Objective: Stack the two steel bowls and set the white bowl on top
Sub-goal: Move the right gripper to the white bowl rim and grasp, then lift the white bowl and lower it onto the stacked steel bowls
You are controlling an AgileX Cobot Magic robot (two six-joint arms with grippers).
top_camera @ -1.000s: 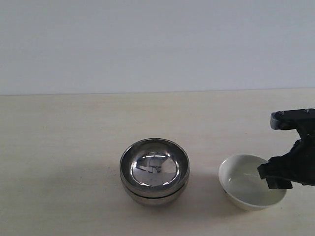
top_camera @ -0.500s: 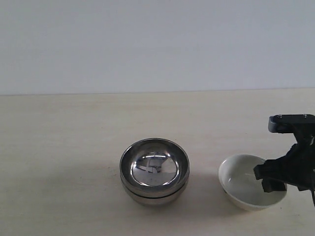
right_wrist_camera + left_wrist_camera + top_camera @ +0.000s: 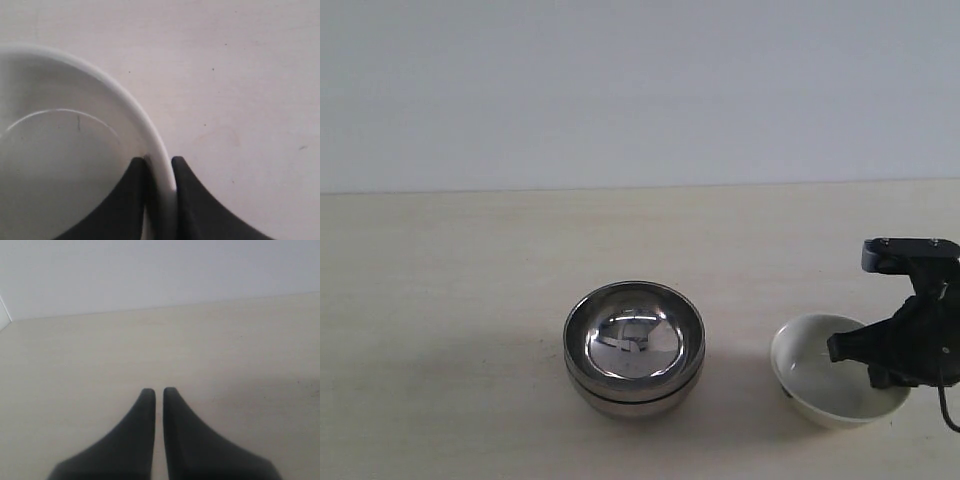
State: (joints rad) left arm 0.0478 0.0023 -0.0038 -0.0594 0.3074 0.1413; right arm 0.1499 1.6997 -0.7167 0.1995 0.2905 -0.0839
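The two steel bowls (image 3: 634,345) sit nested one inside the other in the middle of the table, rims up. To their right stands the white bowl (image 3: 825,385), tilted slightly. My right gripper (image 3: 868,362) is closing on the white bowl's right rim (image 3: 161,160), one finger inside the wall and one outside. My left gripper (image 3: 159,391) is out of the exterior view; its wrist view shows the two fingers nearly touching over bare table, with nothing between them.
The light wooden table (image 3: 450,300) runs back to a plain pale wall (image 3: 620,90). The right arm's black wrist block (image 3: 908,252) hangs above the white bowl's far right side.
My right gripper has come down and leftward over the white bowl's rim and is closing on it. The bowl has shifted a little to the right. The steel bowls have not moved.
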